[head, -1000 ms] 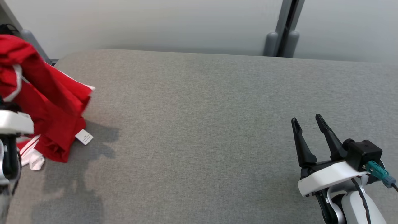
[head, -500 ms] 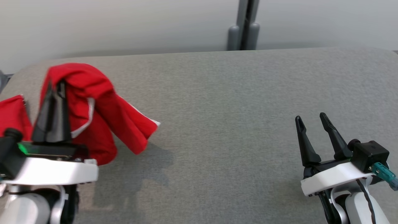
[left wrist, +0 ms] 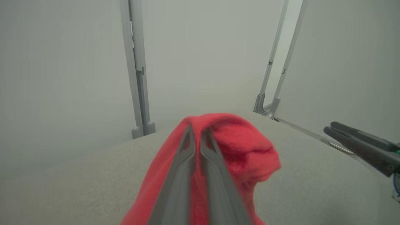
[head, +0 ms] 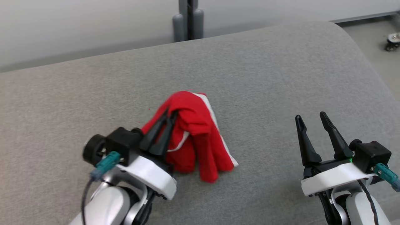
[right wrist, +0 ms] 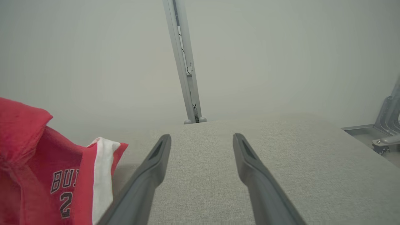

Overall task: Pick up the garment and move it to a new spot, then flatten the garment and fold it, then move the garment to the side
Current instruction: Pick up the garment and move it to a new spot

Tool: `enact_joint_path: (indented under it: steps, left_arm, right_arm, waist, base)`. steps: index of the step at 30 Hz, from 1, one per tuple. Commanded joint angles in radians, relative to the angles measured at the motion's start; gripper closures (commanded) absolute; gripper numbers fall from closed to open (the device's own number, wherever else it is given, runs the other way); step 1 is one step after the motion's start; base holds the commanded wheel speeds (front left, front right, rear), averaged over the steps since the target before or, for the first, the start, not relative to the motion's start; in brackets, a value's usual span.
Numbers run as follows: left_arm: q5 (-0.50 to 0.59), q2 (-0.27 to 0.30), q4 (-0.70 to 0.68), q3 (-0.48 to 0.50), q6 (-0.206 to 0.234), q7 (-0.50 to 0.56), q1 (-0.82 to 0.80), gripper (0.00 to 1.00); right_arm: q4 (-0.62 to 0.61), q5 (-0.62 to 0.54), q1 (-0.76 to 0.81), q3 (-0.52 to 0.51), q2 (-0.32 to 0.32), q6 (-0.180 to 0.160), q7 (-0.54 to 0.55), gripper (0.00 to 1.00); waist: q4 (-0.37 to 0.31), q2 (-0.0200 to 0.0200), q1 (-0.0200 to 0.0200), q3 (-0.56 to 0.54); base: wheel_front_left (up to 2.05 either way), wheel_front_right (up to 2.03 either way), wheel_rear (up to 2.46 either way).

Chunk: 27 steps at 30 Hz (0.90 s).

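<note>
Grey surface (head: 281, 78) beneath red garment (head: 193, 125)

Right gripper (right wrist: 202, 137) has its jaws spread wide w/ nothing btwn them, both dark fingers (right wrist: 147, 178) rising from the bottom edge over the grey padded surface (right wrist: 312, 175). At the left edge the red garment (right wrist: 40, 175) is bunched up, w/ a white stripe down its right side & dark lettering, "BU" over a "2", partly cut off; it's just beside the left-hand finger, contact unclear. Behind: pale wall (right wrist: 78, 62), a grey upright post (right wrist: 184, 62) meeting the surface's far edge approx. mid-frame, & a metal frame foot (right wrist: 387, 125) at far right.
</note>
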Motion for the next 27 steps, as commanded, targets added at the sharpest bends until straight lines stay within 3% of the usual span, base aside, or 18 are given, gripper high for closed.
enact_joint_path:
  steps: [1, 10, 11, 12, 13, 20, 27]
  left_arm:
    - [-0.003, -0.012, 0.032, -0.015, -0.016, 0.006, -0.022, 1.00]
    - [-0.015, -0.093, 0.277, -0.118, -0.106, 0.017, -0.082, 1.00]
    - [-0.015, -0.101, 0.294, -0.122, -0.112, 0.013, -0.087, 0.92]
    - [-0.016, -0.109, 0.307, -0.125, -0.116, 0.004, -0.093, 0.59]
    - [-0.015, -0.116, 0.319, -0.131, -0.122, -0.002, -0.094, 0.00]
    - [-0.036, -0.139, 0.308, -0.123, -0.150, -0.097, -0.069, 0.00]
    - [-0.049, -0.091, 0.240, -0.030, -0.074, -0.186, 0.001, 0.00]
  right_arm:
    - [0.002, 0.011, -0.005, -0.002, -0.004, 0.000, -0.010, 0.00]
    - [0.026, 0.030, -0.005, -0.001, -0.004, 0.000, -0.034, 0.00]
    - [0.030, 0.035, -0.006, -0.001, -0.004, 0.000, -0.037, 0.00]
    - [0.033, 0.036, -0.007, -0.001, -0.004, 0.000, -0.039, 0.00]
    - [0.037, 0.035, -0.008, -0.003, -0.004, 0.000, -0.040, 0.00]
    - [0.052, 0.033, -0.007, -0.010, -0.004, 0.000, -0.046, 0.00]
    - [0.036, 0.012, 0.012, -0.025, -0.004, 0.000, -0.030, 0.00]
  waist:
    - [-0.035, 0.0000, 0.0000, 0.017]
    - [-0.064, 0.0000, 0.0000, 0.047]
    - [-0.062, 0.0000, 0.0000, 0.049]
    - [-0.058, 0.0000, 0.0000, 0.049]
    - [-0.053, 0.0000, 0.0000, 0.048]
    - [0.003, 0.0000, 0.0000, 0.020]
    - [0.075, 0.0000, 0.0000, -0.015]
  base:
    - [0.00, 0.00, 0.00]
    - [0.00, 0.00, 0.00]
    - [0.00, 0.00, 0.00]
    - [0.00, 0.00, 0.00]
    - [0.00, 0.00, 0.00]
    - [0.00, 0.00, 0.00]
    - [0.00, 0.00, 0.00]
